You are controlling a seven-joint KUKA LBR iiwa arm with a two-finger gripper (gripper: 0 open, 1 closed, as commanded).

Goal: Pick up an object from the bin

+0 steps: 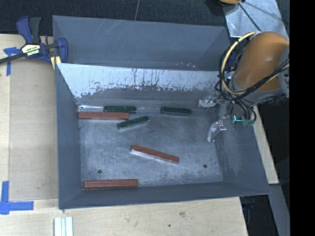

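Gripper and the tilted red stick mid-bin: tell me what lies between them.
Only bare bin floor separates the gripper and that red stick, in the camera view.

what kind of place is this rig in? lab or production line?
Probably a lab bin-picking test cell: a grey metal bin holding a few loose bars, such as a brown bar mid-floor and a dark green bar, with the arm's end effector at its right side.

top: dark speckled surface [123, 1] | top right: crinkled silvery sheet [258, 9] | left, front: pale beige surface [29, 132]
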